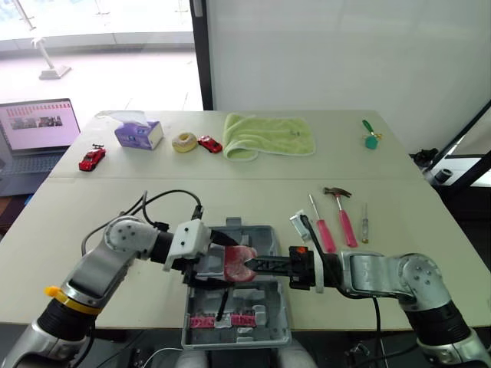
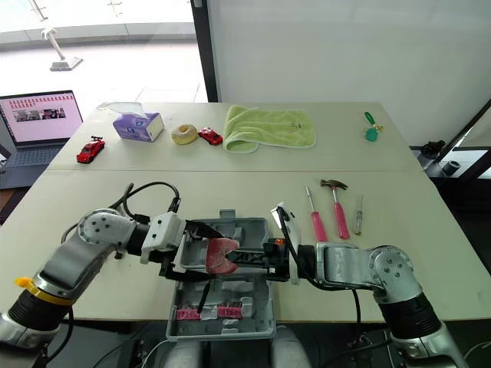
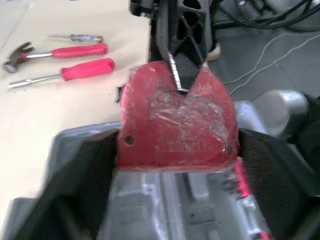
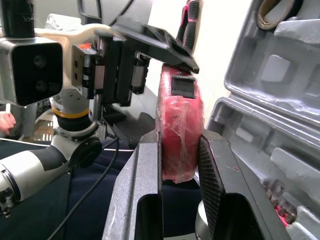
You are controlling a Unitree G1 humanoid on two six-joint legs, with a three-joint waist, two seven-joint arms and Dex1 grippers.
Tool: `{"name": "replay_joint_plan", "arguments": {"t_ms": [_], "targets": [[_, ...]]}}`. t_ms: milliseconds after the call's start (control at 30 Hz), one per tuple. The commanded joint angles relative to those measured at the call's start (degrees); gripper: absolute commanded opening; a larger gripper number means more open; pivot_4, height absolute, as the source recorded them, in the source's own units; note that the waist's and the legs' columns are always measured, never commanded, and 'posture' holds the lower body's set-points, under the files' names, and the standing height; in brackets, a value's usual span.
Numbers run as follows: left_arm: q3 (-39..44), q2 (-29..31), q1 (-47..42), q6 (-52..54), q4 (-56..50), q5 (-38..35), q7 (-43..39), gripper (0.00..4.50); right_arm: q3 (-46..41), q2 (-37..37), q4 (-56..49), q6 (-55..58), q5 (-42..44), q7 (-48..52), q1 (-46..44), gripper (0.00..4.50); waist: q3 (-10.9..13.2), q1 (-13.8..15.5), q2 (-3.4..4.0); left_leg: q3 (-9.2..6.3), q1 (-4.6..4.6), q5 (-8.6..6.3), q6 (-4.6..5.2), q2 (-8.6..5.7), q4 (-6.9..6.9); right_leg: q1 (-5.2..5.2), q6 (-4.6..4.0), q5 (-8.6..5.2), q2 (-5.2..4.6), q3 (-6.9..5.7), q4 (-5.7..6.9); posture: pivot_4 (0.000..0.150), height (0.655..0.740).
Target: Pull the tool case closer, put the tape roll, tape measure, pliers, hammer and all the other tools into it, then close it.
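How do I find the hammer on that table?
Find the big beige table, then look right of the open grey tool case. The hammer lies between a pink-handled screwdriver and a small thin screwdriver. Only it has a metal claw head at the end of its pink handle.

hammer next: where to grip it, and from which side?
Grip the hammer at the middle of its pink handle, coming straight down from above and closing across the handle. It lies flat with its head away from the robot. There are narrow gaps to the pink-handled screwdriver and the thin screwdriver on either side.
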Motion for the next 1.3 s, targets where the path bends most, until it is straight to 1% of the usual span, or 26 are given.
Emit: {"name": "replay_joint_plan", "arguments": {"t_ms": [33,200,267,333,367,467,600,733,933,1233,1300], "targets": [[1.81,-0.02,0.61,0.38,-0.76,-2.05,0.43,4.5,-3.28,-2.84,-0.1,1.05,0.88,2.73,0.66,0.46,0.0,0.0,0.01,0.0,0.0,0.0,0.0,0.0,0.0,0.0,0.0,0.0,0.0,0.0,0.0,0.15,0.74],[5.31,1.58,4.1,1.11,-1.65,-4.22,1.06,4.5,-5.12,-16.5,6.48,8.84,0.88,14.4,2.26,0.46,0.02,0.14,0.03,0.03,-0.04,0.0,0.0,-0.02,0.02,0.0,0.0,0.0,-0.05,0.01,-0.04,0.15,0.74],[7.39,3.15,6.91,0.82,-2.36,-5.11,0.54,4.5,-5.33,-23.58,9.16,11.95,0.88,19.36,4.03,0.46,0.03,0.13,0.06,0.02,-0.02,-0.01,0.02,0.0,0.0,-0.01,-0.01,-0.01,-0.01,0.0,-0.04,0.15,0.74],[9.5,4.69,10.1,1.17,-3.67,-6.66,0.01,4.5,-5.3,-28.64,11.34,13.37,0.88,21.57,6.49,0.46,0.03,-0.04,0.06,0.03,0.01,-0.05,0.08,0.02,-0.01,-0.01,-0.02,-0.01,0.01,0.01,-0.04,0.15,0.74],[10.21,5.18,11.31,1.39,-4.26,-7.22,0.01,4.5,-5.02,-29.83,12.18,13.4,0.88,21.48,7.53,0.46,0.03,-0.04,0.06,0.03,0.01,-0.05,0.09,0.02,-0.01,-0.02,-0.02,-0.02,0.01,0.01,-0.04,0.15,0.74],[10.97,6.3,13.68,0.27,-4.75,-6.81,-0.18,4.5,-4.02,-30.57,12.5,11.84,0.88,17.94,10.14,0.46,0.03,0.05,0.07,0.04,0.02,-0.06,0.11,0.02,0.02,-0.02,-0.04,-0.02,0.01,0.03,-0.04,0.15,0.74],[11.09,6.27,13.85,0.17,-4.61,-6.5,0.66,4.5,-2.96,-25.5,13.48,7.26,0.88,6.58,11.42,0.46,0.03,0.05,0.06,0.08,0.0,-0.06,0.11,0.01,0.07,-0.02,-0.17,-0.09,0.01,0.06,-0.05,0.15,0.74],[11.43,6.29,14.23,0.25,-4.86,-7.11,0.92,4.5,-3.73,-23.71,12.93,6.33,0.88,1.79,11.54,0.46,0.08,0.05,0.16,0.1,-0.05,-0.06,0.11,0.0,0.07,-0.05,-0.03,-0.03,-0.01,0.09,-0.06,0.15,0.74],[11.75,6.59,15.28,-1.17,-3.73,-6.38,0.29,4.5,-3.38,-23.59,13.77,5.88,0.88,-3.99,12.36,0.46,0.08,0.04,0.16,0.1,-0.04,-0.06,0.11,0.01,0.07,-0.05,-0.04,-0.03,0.0,0.09,-0.06,0.15,0.74],[11.06,6.32,15.6,-1.42,-3.74,-6.18,0.16,4.5,-5.28,-22.25,13.36,4.29,0.88,-7.95,12.03,0.46,0.07,0.03,0.16,0.1,-0.03,-0.06,0.11,0.01,0.07,-0.04,-0.11,-0.06,0.0,0.1,-0.06,0.15,0.74],[10.86,6.29,15.49,-1.47,-3.75,-6.14,0.05,4.5,-5.59,-22.27,13.33,4.58,0.88,-8.09,12.21,1.47,0.07,0.04,0.16,0.1,-0.03,-0.06,0.11,0.01,0.07,-0.04,-0.1,-0.06,0.0,0.1,-0.06,0.15,0.74]]}}
